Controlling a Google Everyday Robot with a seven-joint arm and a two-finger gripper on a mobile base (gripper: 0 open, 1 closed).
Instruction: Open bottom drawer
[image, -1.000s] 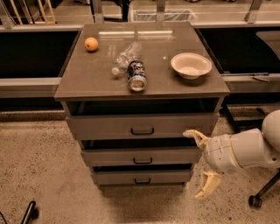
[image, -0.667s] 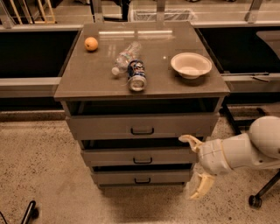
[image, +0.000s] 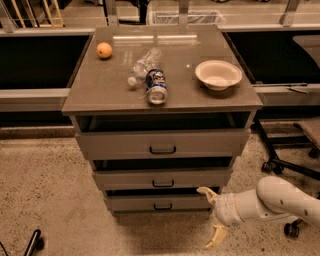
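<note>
The bottom drawer (image: 160, 203) is the lowest grey front of the cabinet, with a small dark pull (image: 162, 206) at its centre. It stands slightly out, like the two drawers above it. My gripper (image: 210, 216) is low at the right, just off the bottom drawer's right end, on a white arm (image: 272, 200) coming in from the right. Its two cream fingers are spread wide, one fingertip (image: 202, 190) up near the drawer's right corner and one lower. It holds nothing.
On the tabletop (image: 100, 95) lie an orange (image: 104, 50), a clear plastic bottle (image: 144, 64), a can (image: 156, 86) and a white bowl (image: 218, 74). An office chair base (image: 287, 155) stands on the floor to the right. A dark object (image: 32, 242) shows at bottom left.
My gripper and arm have dropped lower and shifted slightly to the left, from beside the middle drawer to beside the bottom drawer. The drawers have not moved.
</note>
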